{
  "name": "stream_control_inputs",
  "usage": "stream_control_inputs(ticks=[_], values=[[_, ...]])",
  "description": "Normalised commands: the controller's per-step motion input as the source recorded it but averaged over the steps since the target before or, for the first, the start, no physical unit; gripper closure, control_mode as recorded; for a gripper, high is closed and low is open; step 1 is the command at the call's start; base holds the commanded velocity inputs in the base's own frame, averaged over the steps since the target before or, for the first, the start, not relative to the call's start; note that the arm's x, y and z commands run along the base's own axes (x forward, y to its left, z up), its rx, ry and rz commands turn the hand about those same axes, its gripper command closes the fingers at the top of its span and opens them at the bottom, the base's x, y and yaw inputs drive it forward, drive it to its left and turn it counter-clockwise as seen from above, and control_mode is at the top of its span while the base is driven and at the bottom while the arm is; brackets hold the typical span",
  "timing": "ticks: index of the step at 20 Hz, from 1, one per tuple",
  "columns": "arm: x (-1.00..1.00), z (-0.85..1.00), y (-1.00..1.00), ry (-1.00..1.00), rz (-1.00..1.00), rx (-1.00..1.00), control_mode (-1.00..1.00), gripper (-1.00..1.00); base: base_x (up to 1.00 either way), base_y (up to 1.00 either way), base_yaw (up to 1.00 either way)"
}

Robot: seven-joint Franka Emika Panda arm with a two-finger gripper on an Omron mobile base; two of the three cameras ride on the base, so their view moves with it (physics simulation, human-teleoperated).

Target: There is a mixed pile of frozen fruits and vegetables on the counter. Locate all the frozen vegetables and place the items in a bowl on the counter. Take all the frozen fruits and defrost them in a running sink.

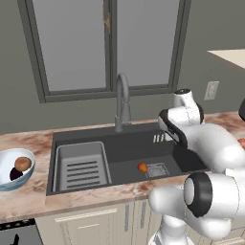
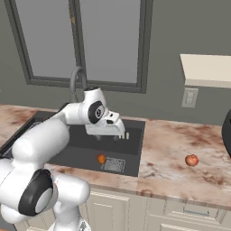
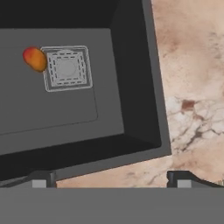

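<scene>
One orange fruit beside sink drain, reddish fruit on bench, gripper spread wide, empty.

Bowl at 9 o'clock in the left base view: cut by the picture's left edge, only its right part shows. The dark purple lump in it is half behind the brown oval and the rim.

Same view, the arm covers the sink's 3 o'clock corner and the counter beyond; a reddish speck at the right edge is too cut off to identify.

Right base view: the arm hides the sink's 9 o'clock half and the faucet base. A dark object at 3 o'clock is clipped by the edge, can't tell what.

Hand view: the end effector shows as two fingertips, far apart, and a grey band of the gripper's body along the bottom.
</scene>
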Motion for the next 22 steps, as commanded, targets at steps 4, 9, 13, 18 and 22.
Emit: stream_control_inputs(ticks=[4,9,13,18,22], values=[[-0.18,0.36,-0.64,-0.02,-0.07,-0.04,-1.00,-1.00,0.00,0.00,0.00],[-0.07,0.30,-0.67,0.00,-0.10,0.01,-1.00,-1.00,0.00,0.00,0.00],[0.00,-0.20,-0.55,0.00,-0.11,0.00,-1.00,-1.00,0.00,0.00,0.00],[0.00,-0.25,-0.72,0.00,-0.18,0.02,-1.00,-1.00,0.00,0.00,0.00],[-0.01,-0.06,-0.77,-0.02,-0.20,0.01,-1.00,-1.00,0.00,0.00,0.00]])
